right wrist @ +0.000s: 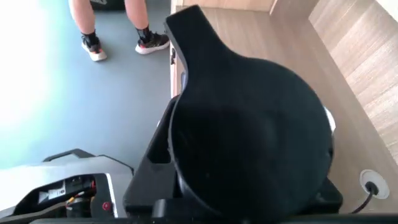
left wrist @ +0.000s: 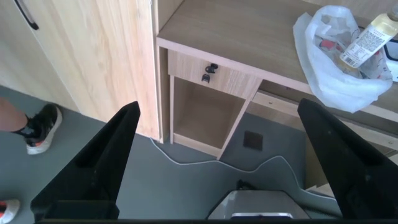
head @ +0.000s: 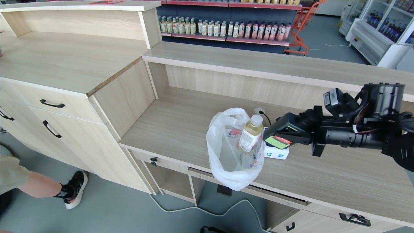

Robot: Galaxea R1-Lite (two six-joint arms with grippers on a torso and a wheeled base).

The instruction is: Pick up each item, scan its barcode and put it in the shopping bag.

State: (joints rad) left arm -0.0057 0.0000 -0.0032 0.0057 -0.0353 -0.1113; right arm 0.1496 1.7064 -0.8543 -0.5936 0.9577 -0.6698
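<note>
Our right gripper (head: 299, 131) is clamped, as far as we can judge, on a dark item with a green and red label that juts from it toward the shopping bag (head: 226, 161) and ends just beside the bag's mouth. Our left gripper (left wrist: 219, 106) hangs higher than the countertop and off to one side in front of the counter (head: 181, 123), its jaws wide apart and holding nothing.

The bottle (head: 251, 134) stands slightly tilted in the mouth of the bag, on the side nearest the held item, with its white cap and shoulder above the rim. We cannot tell whether it rests on the bag's bottom.

It looks full of pale liquid, so we expect moderate weight. The plastic wall is stiff enough to squeeze, but the label is smooth and could slide. The best hold would be around the body just under the shoulder, or at the neck below the cap. The bag is another matter: thin, limp film that will fold or drag at any nudge. Its lower part sags over the counter's front edge, so a push could tip it off.

A white box (head: 276, 153) sits touching or just beside the bag, under the held item. A cable port (head: 259, 111) lies just behind the bag. Something with red print (head: 231, 132) lies inside the bag next to the bottle. For a reach from the right, the held item and the white box stand in the way.
</note>
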